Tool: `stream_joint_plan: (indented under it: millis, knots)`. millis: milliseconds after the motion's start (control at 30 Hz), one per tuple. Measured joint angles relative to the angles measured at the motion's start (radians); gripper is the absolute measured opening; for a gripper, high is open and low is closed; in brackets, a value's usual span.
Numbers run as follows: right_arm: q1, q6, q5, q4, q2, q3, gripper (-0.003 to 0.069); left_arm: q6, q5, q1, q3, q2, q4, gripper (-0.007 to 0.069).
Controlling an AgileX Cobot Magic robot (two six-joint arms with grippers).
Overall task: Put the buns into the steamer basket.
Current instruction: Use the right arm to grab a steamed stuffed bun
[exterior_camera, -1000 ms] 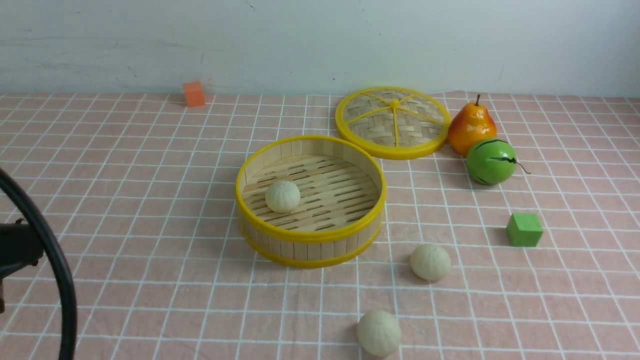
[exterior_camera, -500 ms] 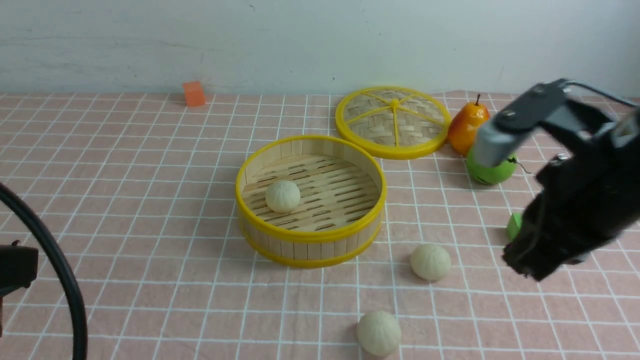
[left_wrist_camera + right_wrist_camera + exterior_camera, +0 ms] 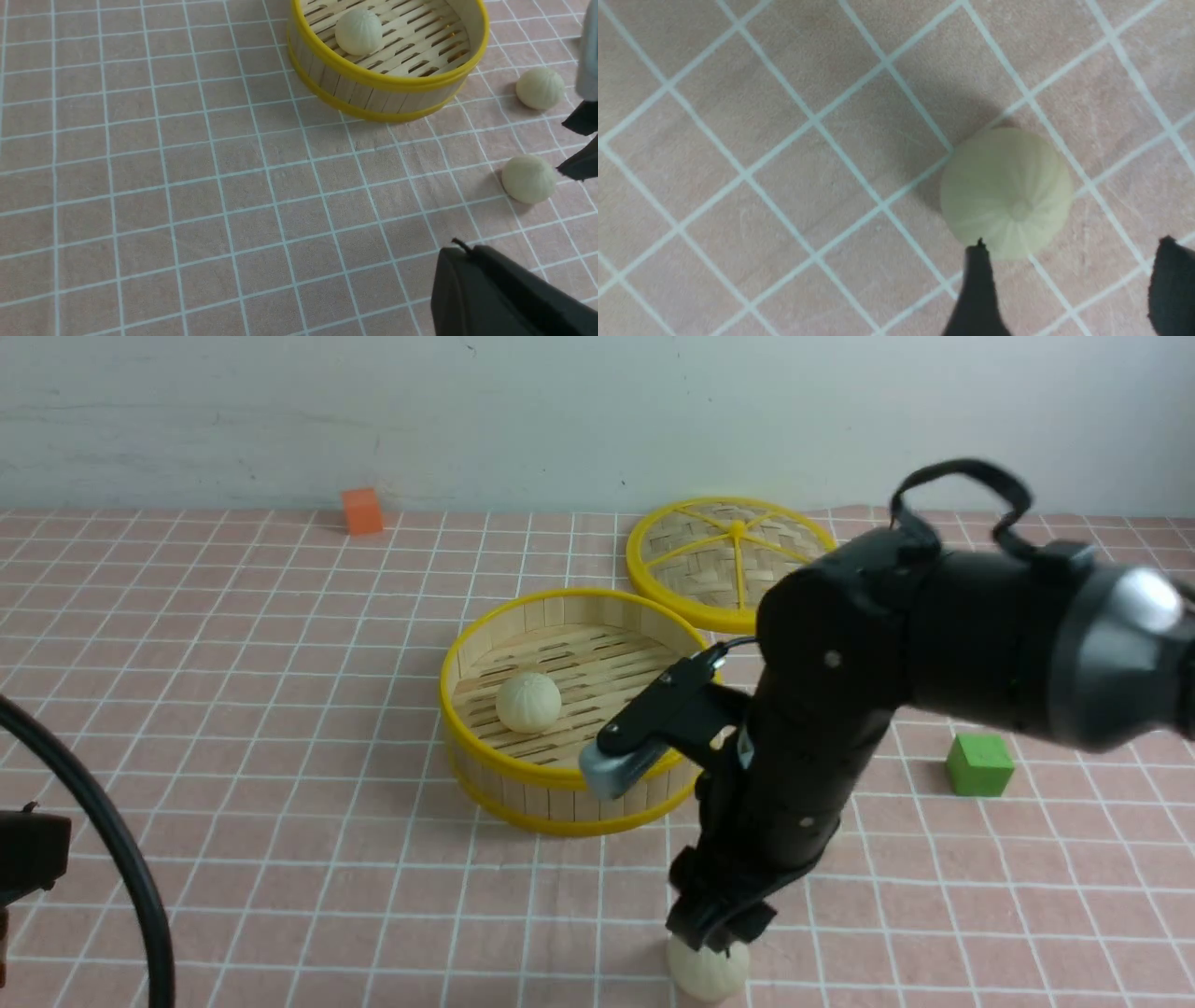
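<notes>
Counter (image 3: 308,859), white-gridded, ran back to a pale wall (image 3: 560,420); its left half offered open room. One bun (image 3: 528,703) sat inside the basket (image 3: 579,800), near the left wall; two more lay outside, on the counter, the near bun (image 3: 708,973) and the far bun (image 3: 540,88). The right tool (image 3: 1073,284) stood open above the near bun; the left tool (image 3: 509,298) was closed at the left edge. Against the earlier frame, the right arm (image 3: 840,709) had swung inward, uncovering the green block (image 3: 979,765).
</notes>
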Motion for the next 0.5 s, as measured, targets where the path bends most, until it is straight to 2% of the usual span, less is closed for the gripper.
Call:
stream_joint_plan:
  millis: [67, 133, 267, 300, 333, 367, 433, 467, 500]
  knots:
    - [0.005, 0.036, -0.018, -0.016, 0.032, 0.0, 0.0545, 0.0, -0.001, 0.0, 0.0, 0.0, 0.001, -0.0013]
    - [0.005, 0.075, -0.025, -0.033, 0.066, 0.0, 0.0557, 0.0, -0.001, 0.0, 0.0, 0.0, 0.001, -0.0013]
    - [0.005, 0.106, -0.033, -0.049, 0.105, 0.0, 0.0521, 0.001, -0.001, 0.0, 0.0, 0.0, 0.001, -0.0013]
    - [0.005, 0.107, -0.037, -0.049, 0.107, 0.0, 0.0501, 0.001, -0.001, 0.0, 0.0, 0.0, 0.001, -0.0013]
    - [0.007, 0.107, -0.045, -0.049, 0.108, -0.001, 0.0446, 0.001, 0.0, 0.0, 0.0, 0.0, 0.001, -0.0013]
    - [0.007, 0.107, -0.045, -0.049, 0.108, -0.001, 0.0446, 0.001, 0.0, 0.0, 0.0, 0.0, 0.001, -0.0013]
    - [0.008, 0.107, -0.052, -0.049, 0.108, -0.011, 0.0315, 0.001, 0.002, 0.0, 0.0, 0.0, 0.001, -0.0011]
    - [0.009, 0.107, -0.052, -0.049, 0.108, -0.011, 0.0303, 0.001, 0.002, 0.0, 0.0, 0.0, 0.001, -0.0011]
    - [0.009, 0.107, -0.052, -0.049, 0.108, -0.02, 0.0215, 0.002, 0.002, 0.0, 0.0, 0.0, 0.001, -0.0009]
